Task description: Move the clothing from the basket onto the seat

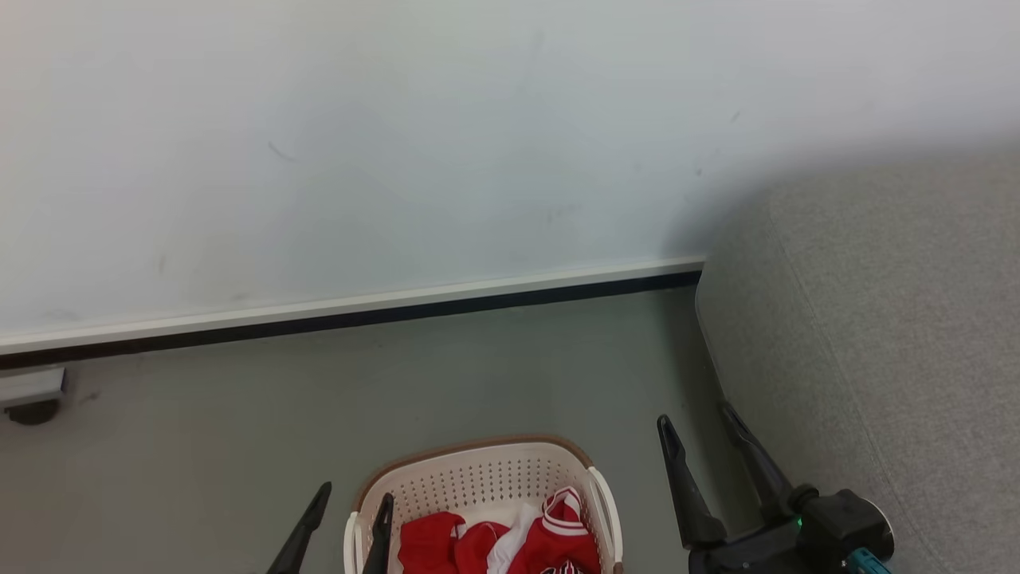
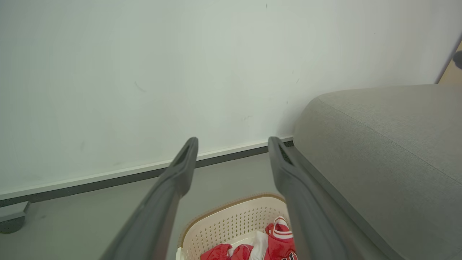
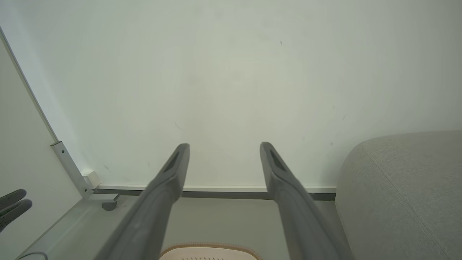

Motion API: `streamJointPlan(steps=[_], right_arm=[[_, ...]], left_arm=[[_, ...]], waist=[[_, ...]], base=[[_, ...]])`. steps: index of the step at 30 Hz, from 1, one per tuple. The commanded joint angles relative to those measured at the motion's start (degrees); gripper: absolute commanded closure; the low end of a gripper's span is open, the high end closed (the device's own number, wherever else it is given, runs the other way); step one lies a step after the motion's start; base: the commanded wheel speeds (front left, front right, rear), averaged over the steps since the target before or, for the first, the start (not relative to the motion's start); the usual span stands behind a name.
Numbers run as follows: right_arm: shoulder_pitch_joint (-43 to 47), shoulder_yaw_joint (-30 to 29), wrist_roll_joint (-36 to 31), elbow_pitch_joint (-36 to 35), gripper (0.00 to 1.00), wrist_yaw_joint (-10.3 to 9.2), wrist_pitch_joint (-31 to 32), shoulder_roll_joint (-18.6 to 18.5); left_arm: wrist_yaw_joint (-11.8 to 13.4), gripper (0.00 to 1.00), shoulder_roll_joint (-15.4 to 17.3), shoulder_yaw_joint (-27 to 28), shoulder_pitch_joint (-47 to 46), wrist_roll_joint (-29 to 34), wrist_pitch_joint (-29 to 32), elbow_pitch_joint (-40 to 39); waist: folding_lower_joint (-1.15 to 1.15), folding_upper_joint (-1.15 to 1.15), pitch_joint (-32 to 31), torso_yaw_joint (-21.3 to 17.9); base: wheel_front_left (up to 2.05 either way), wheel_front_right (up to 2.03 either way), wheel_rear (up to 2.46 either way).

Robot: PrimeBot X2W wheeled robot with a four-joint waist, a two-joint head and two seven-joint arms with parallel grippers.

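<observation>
- left gripper: its two dark fingers stand apart with nothing between them. the inner finger shows against the near left wall of the basket, and the outer finger is over bare floor.
- right gripper: its fingers are spread wide and carry nothing. they point up between the basket and the seat, with the outer finger close against the seat's side.
- the clothing lies in the basket as a crumpled red heap with white showing through. it is just to the right of the left fingers and well to the left of the right ones. a striped red-and-white cuff or collar stands highest, on the side nearer the right gripper.
- handling, as a judgement: the fabric looks light, soft and limp. it should sag and trail once lifted, and may snag the basket rim or pull a second garment up with it. a raised fold or the striped band is the best place to pinch, taken deep enough to gather several layers. a thin pinch on smooth sports cloth could slip.
- the seat rises beyond and to the right of the right fingers. it is broad, grey and rounded, and no garment shows on the part in view.
- furthest off, past all four fingertips, a pale wall meets the floor at a dark skirting strip.
</observation>
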Motion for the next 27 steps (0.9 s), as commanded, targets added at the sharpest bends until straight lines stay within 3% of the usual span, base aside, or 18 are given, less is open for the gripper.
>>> streamJointPlan(steps=[1,15,27], right_arm=[[-0.66,0.08,0.02,-0.23,0.00,0.04,-0.11,-0.07],[-9.28,-0.77,-0.74,-6.65,0.00,0.04,-0.11,0.01],[-15.83,-0.58,-1.66,-12.09,0.00,0.04,-0.11,1.10]], left_arm=[[-0.28,0.00,0.05,-0.14,-0.58,0.16,-0.29,0.45],[-3.78,0.00,1.15,-5.37,-12.11,1.81,-0.28,10.93],[-4.85,0.00,3.47,-11.82,-24.37,0.33,-0.27,24.33]], waist=[[0.00,0.00,1.04,-0.49],[0.00,0.00,14.85,-3.92],[0.00,0.00,25.05,-7.95]], base=[[0.00,0.00,0.00],[0.00,0.00,0.00],[0.00,0.00,0.00]])
